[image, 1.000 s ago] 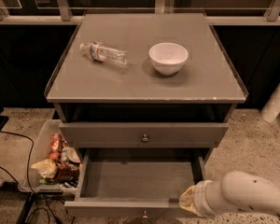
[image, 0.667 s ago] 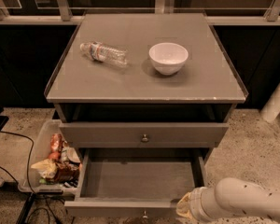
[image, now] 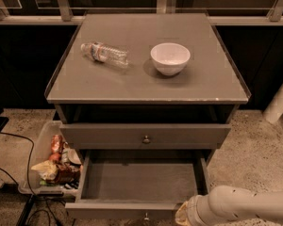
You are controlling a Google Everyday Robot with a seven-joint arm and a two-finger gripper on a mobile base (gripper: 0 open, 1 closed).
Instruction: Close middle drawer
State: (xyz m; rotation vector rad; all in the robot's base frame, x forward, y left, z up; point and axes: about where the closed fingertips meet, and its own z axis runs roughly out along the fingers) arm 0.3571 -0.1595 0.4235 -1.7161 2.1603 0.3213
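Observation:
The middle drawer is pulled well out of the grey-brown cabinet, and its shallow box is empty. Its front panel lies at the bottom edge of the view, with a small round knob at centre. My gripper is at the end of the white arm, which comes in from the lower right. It sits at the right end of the open drawer's front panel, close to or touching it. The drawer above is nearly shut, and its knob shows.
A clear plastic bottle lies on its side on the cabinet top, with a white bowl to its right. A clear bin of snack packets stands on the floor at the left, with cables nearby. A white post stands at the right.
My arm has moved left and down, bringing the gripper closer to the right end of the open drawer's front. The drawer itself has not visibly moved.

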